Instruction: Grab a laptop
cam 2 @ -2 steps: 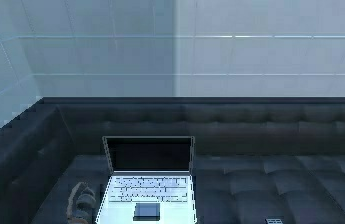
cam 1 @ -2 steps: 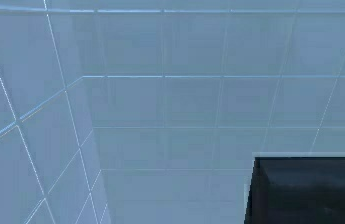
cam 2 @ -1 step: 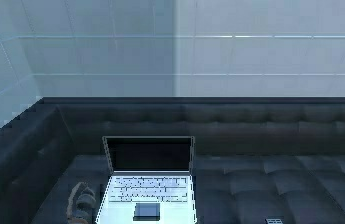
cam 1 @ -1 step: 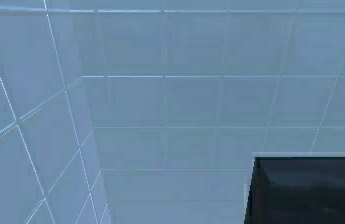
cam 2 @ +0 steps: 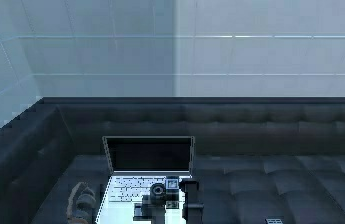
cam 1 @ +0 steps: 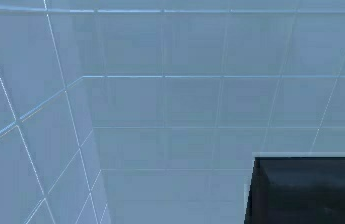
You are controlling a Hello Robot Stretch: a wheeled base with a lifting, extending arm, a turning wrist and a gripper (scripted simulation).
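**Claw at the laptop's keyboard, grasp not confirmed**

The claw shows low in the arm side view, in front of the pale keyboard deck of an open laptop. The laptop lies on the seat of a dark tufted sofa. Its black screen stands upright just beyond the claw, facing back toward it. Whether the claw is above the keys, touching them or set against the deck's edge cannot be told. How its fingers stand cannot be told either, nor whether it has anything in its grip, since the laptop rests on the cushion right behind it.

To the claw's left, close beside the laptop, lies a striped brown-and-pale thing too small to name. Well off to its right, at the picture's bottom edge, sits a small flat pale item with dark marks. Far beyond the claw, past the sofa's back, a pale tiled wall rises. The forward view gives more tiled wall, with a dark block in its lower right corner, likely part of the sofa.

By my reading, the step in hand is the final approach and grasp, the reaching being done. The next move calls for a firm hold on the thin deck or the hinge edge, then a straight lift clear of the cushion. The upright screen could tip the load, and the striped thing sits near enough to snag.
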